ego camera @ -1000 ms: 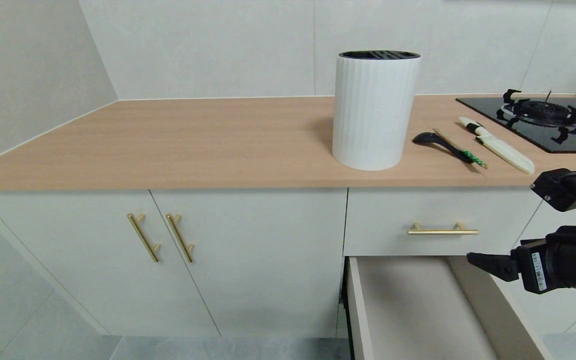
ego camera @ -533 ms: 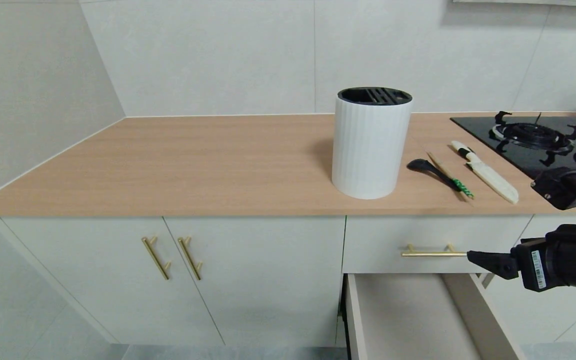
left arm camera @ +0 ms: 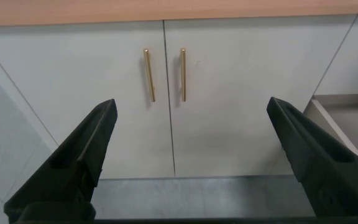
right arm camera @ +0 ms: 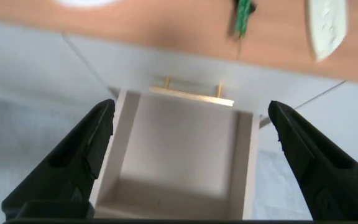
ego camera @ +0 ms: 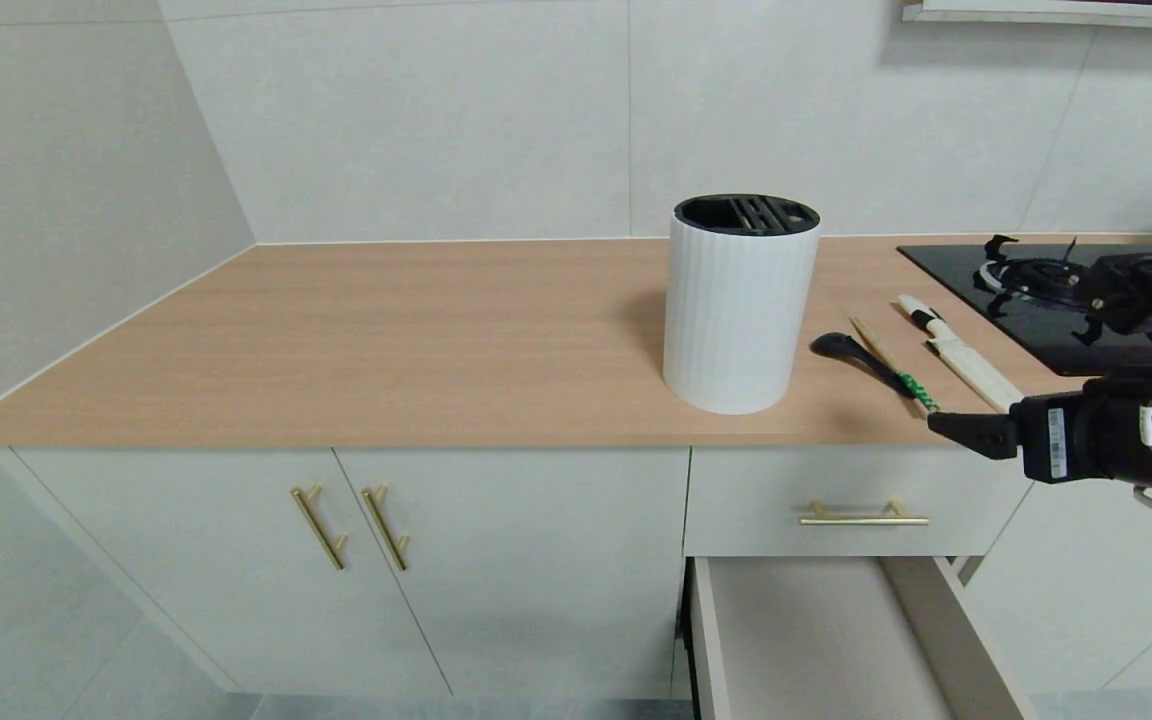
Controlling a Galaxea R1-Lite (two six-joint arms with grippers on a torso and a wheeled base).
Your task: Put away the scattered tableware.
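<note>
Head view has the right gripper (ego camera: 948, 425), jaws spread and empty, now raised from the open drawer (ego camera: 806, 640) to the countertop (ego camera: 386, 340) edge, just short of the chopsticks (ego camera: 868, 338), black spoon (ego camera: 831, 346) and knife (ego camera: 961, 355) lying beside the white holder (ego camera: 741, 310). A first pickup looks imminent. Left gripper (left arm camera: 190, 106) hangs spread, empty.

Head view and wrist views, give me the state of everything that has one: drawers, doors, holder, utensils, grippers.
Lower drawer, pulled open.
Upper drawer, shut.
Cabinet doors, shut.
White holder, upright on the counter.
Knife, lying flat.
Black spoon, lying flat.
Chopsticks, lying flat.
Left gripper, open, empty.
Right gripper, open, empty.
</note>
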